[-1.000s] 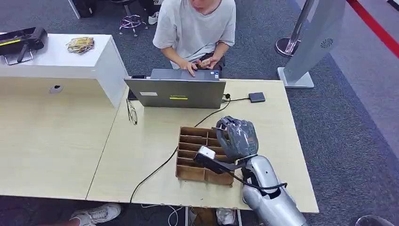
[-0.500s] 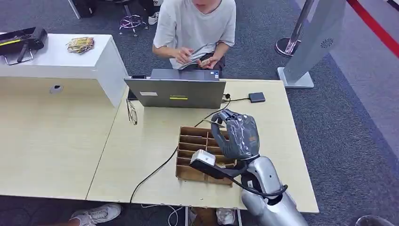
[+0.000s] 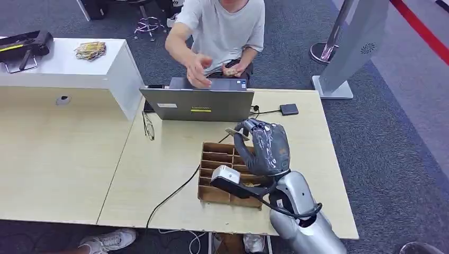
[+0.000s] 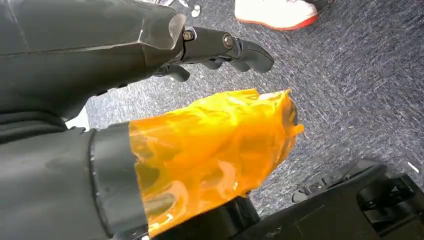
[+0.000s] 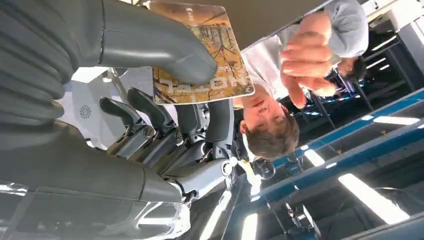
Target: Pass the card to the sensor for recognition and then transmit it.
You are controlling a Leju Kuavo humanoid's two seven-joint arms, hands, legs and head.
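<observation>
My right hand point(image 3: 266, 148) hovers over the far end of the wooden divided box point(image 3: 214, 174) and pinches a brown printed card point(image 3: 233, 132) between thumb and fingers. In the right wrist view the card point(image 5: 200, 55) lies under the grey thumb point(image 5: 150, 45), its free end pointing at the person. A small black sensor pad point(image 3: 289, 109) sits on the table to the right of the laptop, apart from the card. The person's hand point(image 3: 197, 71) reaches out above the laptop. My left hand point(image 4: 165, 125), with orange tape on its thumb, hangs over the carpet and holds nothing.
A grey laptop point(image 3: 197, 104) stands at the table's far edge in front of the seated person point(image 3: 222, 26). A black cable point(image 3: 180, 188) runs across the table to the front edge. Glasses point(image 3: 148, 126) lie left of the laptop. A white counter point(image 3: 63, 66) stands at the far left.
My right hand has risen from the box with the card and shifted toward the laptop. The person's hand has left the keyboard and now reaches forward.
</observation>
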